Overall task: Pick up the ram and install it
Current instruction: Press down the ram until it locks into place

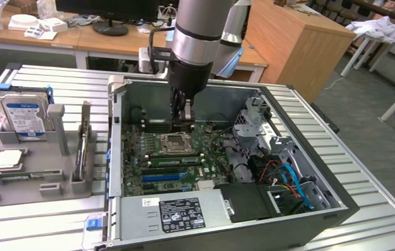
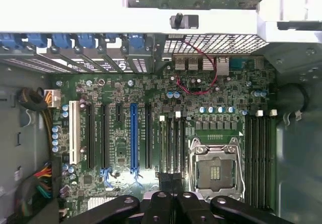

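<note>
The ram [image 1: 84, 142] appears to be the thin stick standing on edge in a grey holder [image 1: 57, 137], on the bench [image 1: 58, 225] at the exterior view's left of the case [image 1: 117, 157]. It is probably light, stiff and fragile, and best pinched by its bare edges. The end effector [image 1: 183, 124] hangs clenched inside the case; it pinches nothing.

Tool [image 1: 183, 124] inside computer case [image 1: 323, 209]

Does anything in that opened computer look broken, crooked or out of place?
Nothing looks damaged or askew. The one gap is the processor socket on the motherboard, which sits bare with its pins showing. The tool hangs well above the board beside that socket.
</note>
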